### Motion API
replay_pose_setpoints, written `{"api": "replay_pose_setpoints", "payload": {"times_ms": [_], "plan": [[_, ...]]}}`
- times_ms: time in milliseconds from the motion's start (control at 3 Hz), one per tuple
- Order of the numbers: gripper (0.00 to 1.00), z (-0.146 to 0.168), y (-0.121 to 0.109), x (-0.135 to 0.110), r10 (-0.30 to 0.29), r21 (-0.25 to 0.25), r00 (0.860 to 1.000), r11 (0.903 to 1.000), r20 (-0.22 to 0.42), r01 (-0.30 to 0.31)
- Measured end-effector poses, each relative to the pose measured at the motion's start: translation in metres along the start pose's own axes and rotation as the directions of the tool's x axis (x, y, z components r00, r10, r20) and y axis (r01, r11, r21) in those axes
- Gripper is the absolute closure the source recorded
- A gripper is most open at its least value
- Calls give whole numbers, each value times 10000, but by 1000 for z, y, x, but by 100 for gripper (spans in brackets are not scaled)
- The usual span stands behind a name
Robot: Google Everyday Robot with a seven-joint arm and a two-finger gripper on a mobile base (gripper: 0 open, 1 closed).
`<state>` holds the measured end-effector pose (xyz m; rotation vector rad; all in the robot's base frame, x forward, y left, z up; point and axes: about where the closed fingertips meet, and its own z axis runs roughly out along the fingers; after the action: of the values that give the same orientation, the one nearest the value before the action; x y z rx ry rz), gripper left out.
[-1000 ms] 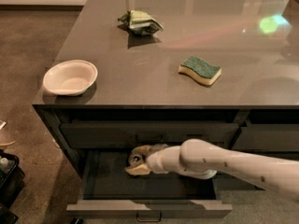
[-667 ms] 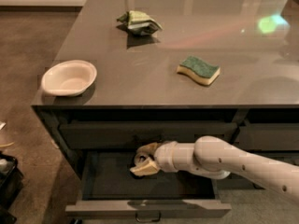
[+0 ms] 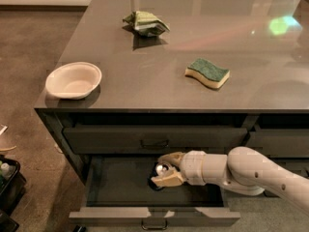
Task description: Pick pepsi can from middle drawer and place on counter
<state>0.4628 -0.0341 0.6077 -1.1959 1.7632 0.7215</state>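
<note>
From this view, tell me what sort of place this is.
Likely a kitchen: a counter over drawers, bearing a sponge and bowl. The end effector is in the open middle drawer.

Counter (image 3: 145, 76) top: smooth, glossy grey-brown, mirrors light spots; middle drawer (image 3: 116, 182) and the other drawer fronts are matt dark grey. Gripper (image 3: 164, 170), inside the open middle drawer at the pepsi can (image 3: 161, 168), looks like matt tan plastic on a smooth white plastic arm (image 3: 251, 170); can top is shiny silver metal. Bowl (image 3: 73, 79) is smooth white with slight sheen, sponge (image 3: 207, 73) yellow foam under a rough green face, wrapper (image 3: 146, 23) crumpled and creased, floor (image 3: 29, 47) matt and rough-looking.
</note>
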Motion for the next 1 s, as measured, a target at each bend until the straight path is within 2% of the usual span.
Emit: {"api": "replay_pose_setpoints", "payload": {"times_ms": [333, 667, 1000], "plan": [[100, 0, 0, 0, -3, 0, 10000, 10000, -1, 3], [100, -19, 3, -23, -380, 40, 9992, 9993, -108, 381], [100, -51, 15, -68, -1380, 583, 9897, 9884, -384, 1401]]}}
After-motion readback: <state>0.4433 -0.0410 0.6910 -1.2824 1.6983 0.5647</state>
